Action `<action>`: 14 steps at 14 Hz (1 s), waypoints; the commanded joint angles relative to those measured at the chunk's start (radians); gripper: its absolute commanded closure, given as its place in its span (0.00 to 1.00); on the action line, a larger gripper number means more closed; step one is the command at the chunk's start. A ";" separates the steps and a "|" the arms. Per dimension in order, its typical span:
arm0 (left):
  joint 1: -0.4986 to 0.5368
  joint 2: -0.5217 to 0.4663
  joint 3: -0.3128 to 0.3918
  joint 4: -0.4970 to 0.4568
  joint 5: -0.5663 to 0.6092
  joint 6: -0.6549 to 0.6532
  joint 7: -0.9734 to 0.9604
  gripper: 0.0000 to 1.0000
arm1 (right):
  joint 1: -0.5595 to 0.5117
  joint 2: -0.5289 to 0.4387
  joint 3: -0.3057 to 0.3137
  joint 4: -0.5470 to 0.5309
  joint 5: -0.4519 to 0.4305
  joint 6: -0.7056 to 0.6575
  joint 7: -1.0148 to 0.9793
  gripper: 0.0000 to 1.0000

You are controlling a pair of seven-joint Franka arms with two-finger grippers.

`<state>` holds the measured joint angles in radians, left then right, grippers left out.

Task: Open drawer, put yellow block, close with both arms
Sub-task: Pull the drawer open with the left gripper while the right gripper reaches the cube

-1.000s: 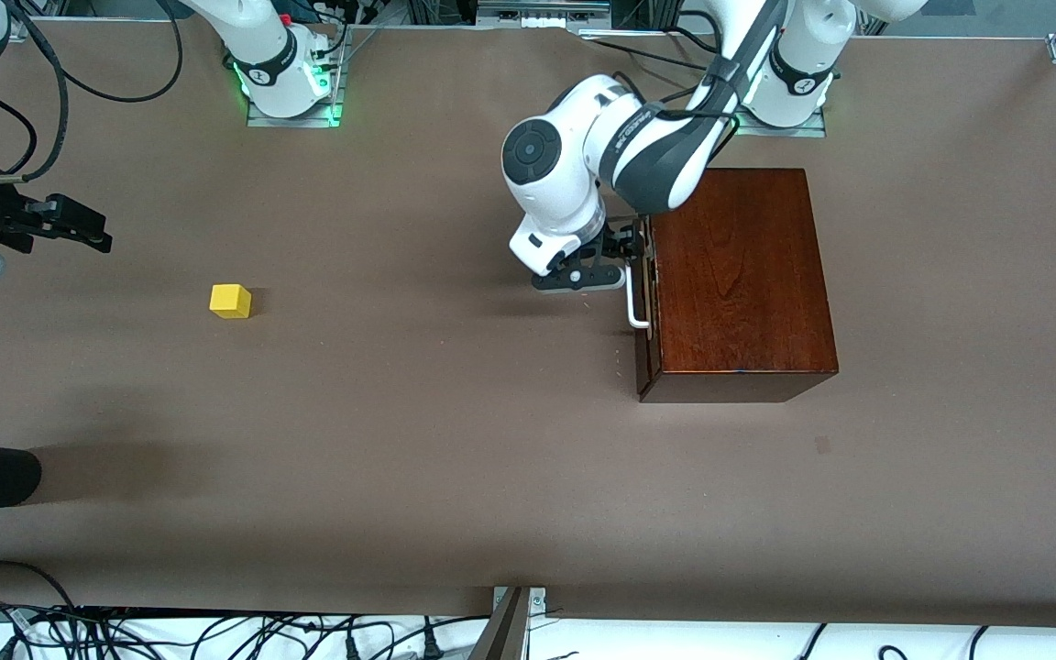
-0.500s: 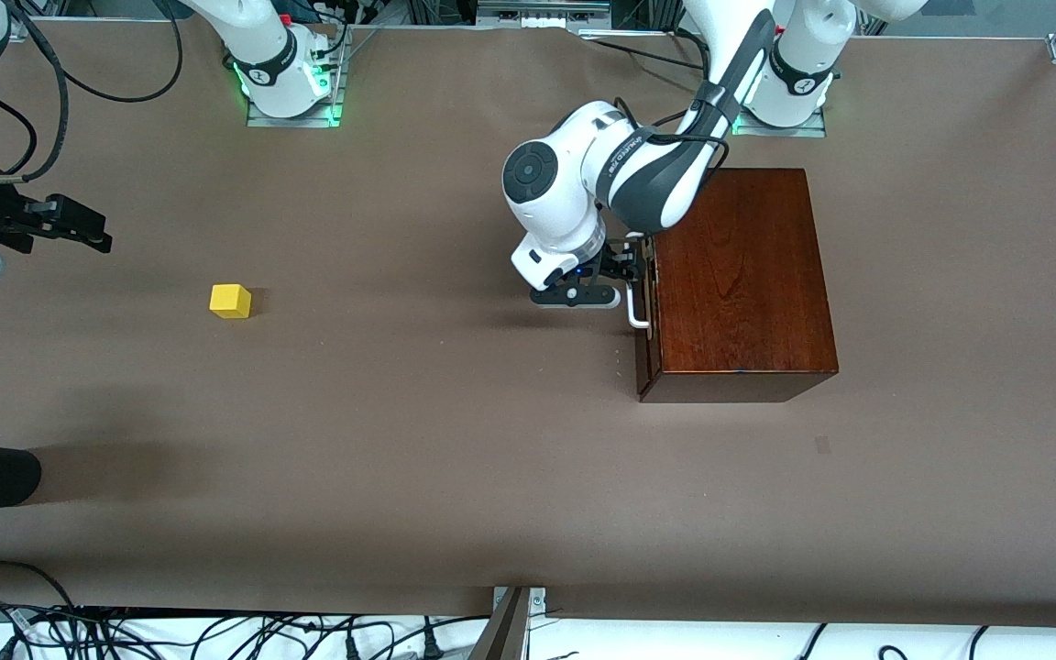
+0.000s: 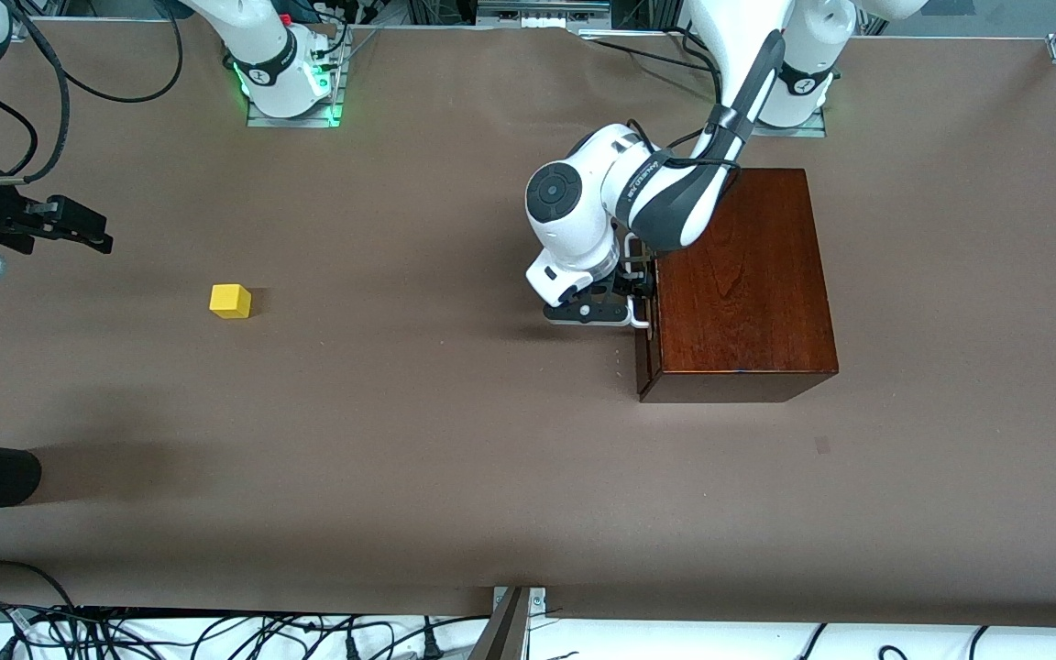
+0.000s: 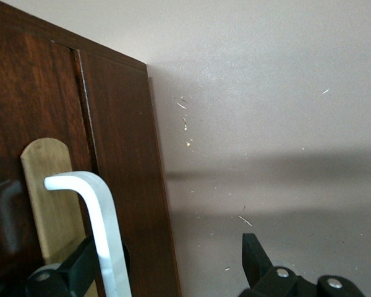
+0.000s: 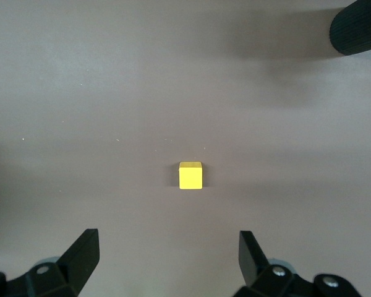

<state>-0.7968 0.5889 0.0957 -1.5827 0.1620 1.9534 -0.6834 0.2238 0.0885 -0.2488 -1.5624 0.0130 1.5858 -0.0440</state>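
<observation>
One finger (image 4: pixel 93 263) of my left gripper (image 3: pixel 627 302) sits against the white U-shaped bar handle (image 4: pixel 105 232) of the dark reddish-brown drawer (image 4: pixel 46 130), spread wide, not yet clamped. Its bar runs twelve-to-six on the front view; the pull goes toward nine o'clock. My right gripper (image 5: pixel 167 257) waits spread above the small bright yellow block (image 3: pixel 230 301), which rests at the right arm's end

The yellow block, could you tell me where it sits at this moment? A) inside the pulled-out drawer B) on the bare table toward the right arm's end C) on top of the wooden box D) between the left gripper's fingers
B: the yellow block lies alone on the table, apart from the open right gripper, while the drawer looks shut in its box, the left gripper at its handle.
</observation>
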 commanded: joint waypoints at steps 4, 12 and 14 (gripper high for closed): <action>-0.015 -0.009 -0.005 -0.010 0.008 0.012 -0.016 0.00 | -0.001 0.003 0.008 0.004 -0.014 0.008 0.001 0.00; -0.047 0.046 -0.011 0.108 -0.139 0.012 -0.183 0.00 | -0.003 0.002 0.008 0.002 -0.014 0.003 0.001 0.00; -0.065 0.077 -0.011 0.141 -0.141 0.012 -0.215 0.00 | -0.001 0.002 0.008 0.002 -0.014 0.005 0.001 0.00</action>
<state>-0.8364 0.6066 0.0820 -1.5167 0.0496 1.9631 -0.8568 0.2244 0.0921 -0.2479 -1.5624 0.0129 1.5906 -0.0440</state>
